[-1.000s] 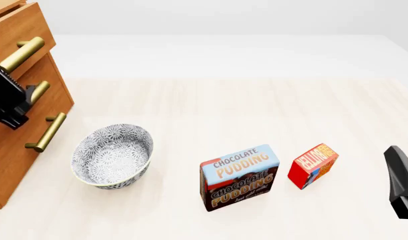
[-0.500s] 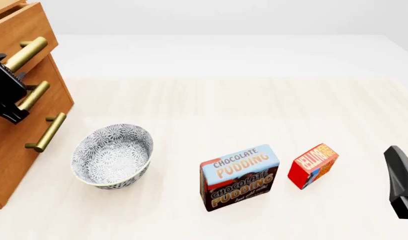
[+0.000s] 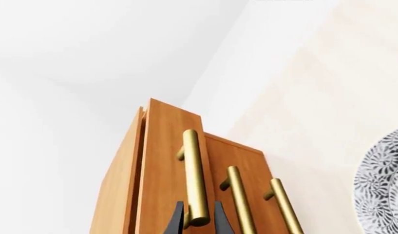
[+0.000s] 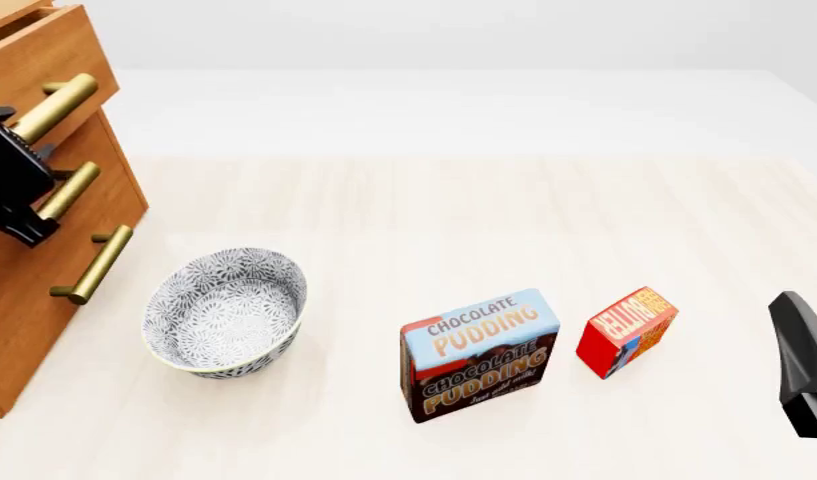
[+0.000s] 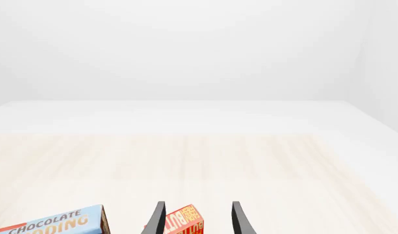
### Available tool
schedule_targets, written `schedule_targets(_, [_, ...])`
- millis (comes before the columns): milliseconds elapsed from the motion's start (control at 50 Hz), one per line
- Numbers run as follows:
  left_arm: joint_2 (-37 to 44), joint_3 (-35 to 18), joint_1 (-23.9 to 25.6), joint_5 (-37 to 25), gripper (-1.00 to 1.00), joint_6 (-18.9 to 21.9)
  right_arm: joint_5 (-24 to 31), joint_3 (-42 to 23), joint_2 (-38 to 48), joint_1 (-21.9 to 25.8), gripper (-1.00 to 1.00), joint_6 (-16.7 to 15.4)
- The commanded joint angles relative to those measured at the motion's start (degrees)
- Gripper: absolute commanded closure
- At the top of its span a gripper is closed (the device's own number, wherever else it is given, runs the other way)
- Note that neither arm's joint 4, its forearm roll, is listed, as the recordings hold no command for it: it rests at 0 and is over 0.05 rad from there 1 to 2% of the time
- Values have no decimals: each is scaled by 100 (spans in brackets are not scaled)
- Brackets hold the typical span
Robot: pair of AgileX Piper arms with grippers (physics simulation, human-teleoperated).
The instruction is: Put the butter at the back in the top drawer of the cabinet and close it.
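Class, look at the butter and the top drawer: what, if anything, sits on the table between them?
Two things sit between them. The chocolate pudding box stands right beside the butter on its cabinet side, and the patterned bowl sits farther along, near the cabinet. The top drawer looks pulled slightly out.

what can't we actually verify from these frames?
- Inside of the top drawer: front view's left edge cuts it off; left wrist view shows only its front.
- Left gripper contact with the handle: fingertips flank the bar, lower edge crops them; firm squeeze unconfirmed.
- Right gripper: front view's right edge cuts it off.
- Butter: right wrist view's lower edge crops it.
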State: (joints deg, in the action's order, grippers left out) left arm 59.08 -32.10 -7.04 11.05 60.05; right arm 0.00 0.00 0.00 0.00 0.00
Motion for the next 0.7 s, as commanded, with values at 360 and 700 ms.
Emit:
schedule_targets(360, [-39,3,266,-241,100,-78,0,0,0,0,-100,0])
schedule_targets(700, [110,-70,499,-239,100,-120,0,0,0,0,-100,0])
